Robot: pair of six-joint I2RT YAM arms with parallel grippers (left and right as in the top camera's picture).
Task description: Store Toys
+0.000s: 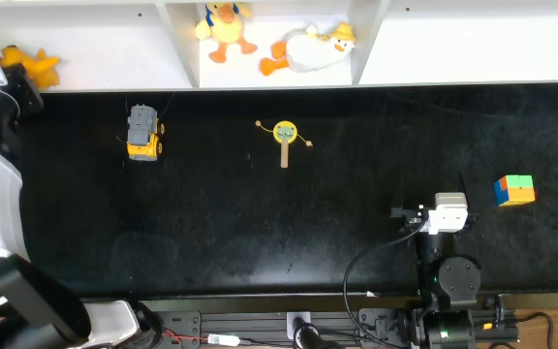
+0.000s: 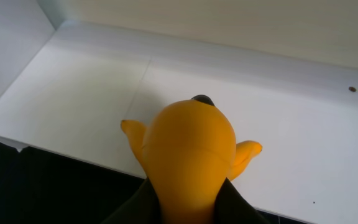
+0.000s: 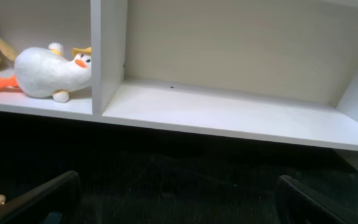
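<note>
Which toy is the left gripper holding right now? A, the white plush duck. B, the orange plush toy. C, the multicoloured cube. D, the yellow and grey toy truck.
B: the left gripper has its fingers on either side of the orange plush toy, at the front of the white shelf's left compartment.

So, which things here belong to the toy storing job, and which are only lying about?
Belong to the job: orange toy in the left gripper, toy truck, rattle drum, colour cube, white shelf; yellow duck and white goose already lie on the shelf.
Only lying about: black mat, cable by the right arm's base.
</note>
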